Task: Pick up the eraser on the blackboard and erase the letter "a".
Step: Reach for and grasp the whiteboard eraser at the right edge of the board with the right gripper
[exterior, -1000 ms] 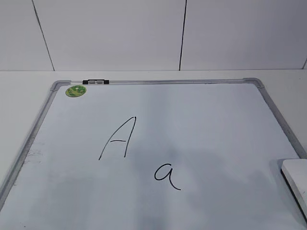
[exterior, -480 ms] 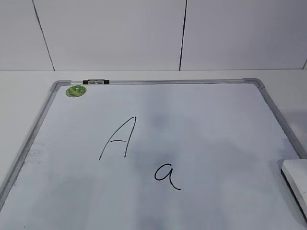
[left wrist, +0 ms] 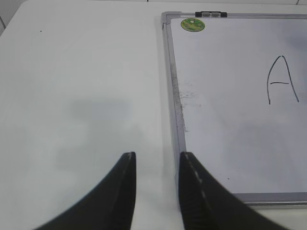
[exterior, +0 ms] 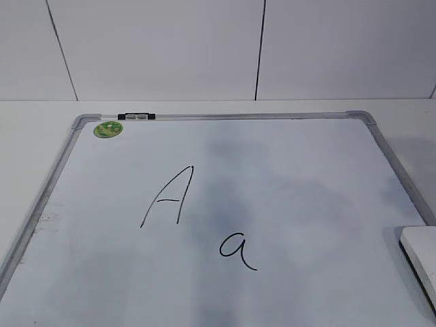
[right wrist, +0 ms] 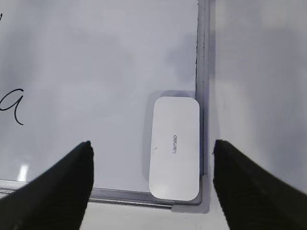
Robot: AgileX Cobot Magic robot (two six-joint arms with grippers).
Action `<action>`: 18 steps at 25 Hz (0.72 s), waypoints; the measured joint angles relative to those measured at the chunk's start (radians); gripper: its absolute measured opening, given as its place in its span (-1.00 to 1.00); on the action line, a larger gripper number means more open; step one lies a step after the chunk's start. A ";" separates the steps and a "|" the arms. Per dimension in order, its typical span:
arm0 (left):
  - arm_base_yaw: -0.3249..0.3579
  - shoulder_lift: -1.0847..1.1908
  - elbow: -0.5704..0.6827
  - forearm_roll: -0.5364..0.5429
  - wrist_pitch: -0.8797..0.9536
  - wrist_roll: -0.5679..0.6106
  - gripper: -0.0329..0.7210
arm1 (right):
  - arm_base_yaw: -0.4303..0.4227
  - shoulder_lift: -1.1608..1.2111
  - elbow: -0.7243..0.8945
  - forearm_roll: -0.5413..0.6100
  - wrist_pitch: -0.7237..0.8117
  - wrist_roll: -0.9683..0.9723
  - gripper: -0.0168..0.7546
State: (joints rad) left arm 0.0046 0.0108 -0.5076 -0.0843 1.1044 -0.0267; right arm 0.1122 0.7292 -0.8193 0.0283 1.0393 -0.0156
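The eraser (right wrist: pixel 174 148) lies flat in the blackboard's (exterior: pixel 306 170) near right corner, its long side tight against the silver frame, and the right pincer (right wrist: pixel 152 158) hangs above it with its jaws spread wide, holding nothing. Seen from the wrist, the eraser sits right of midway between those jaws, so to my eye the arm wants to drift toward the frame before it drops. The jaws should close across the eraser's narrow width, though the frame-side finger has almost no gap to slip into, and nudging the block a little away from the frame first may help. The letter "a" (exterior: pixel 237 251) waits well to the left of the eraser, below and right of the capital A (exterior: pixel 167 197), which must stay untouched. The left pincer (left wrist: pixel 157 191) idles over the bare tabletop (left wrist: pixel 81 81) just outside the blackboard's left edge, jaws slightly apart and empty. Against the view a second ago, nothing on the blackboard has moved; only the soft grey shadows across it have shifted.
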 joint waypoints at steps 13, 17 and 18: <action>0.000 0.000 0.000 0.000 0.000 0.000 -0.29 | 0.000 0.100 -0.006 -0.013 0.036 0.052 0.75; 0.000 0.000 0.000 0.000 0.000 0.000 -0.29 | 0.000 0.150 -0.006 -0.018 0.053 0.070 0.80; 0.000 0.000 0.000 0.000 0.000 0.000 -0.29 | 0.000 0.160 -0.006 -0.018 0.056 0.074 0.81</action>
State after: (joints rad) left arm 0.0046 0.0108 -0.5076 -0.0843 1.1044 -0.0267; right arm 0.1122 0.8894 -0.8253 0.0100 1.0949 0.0586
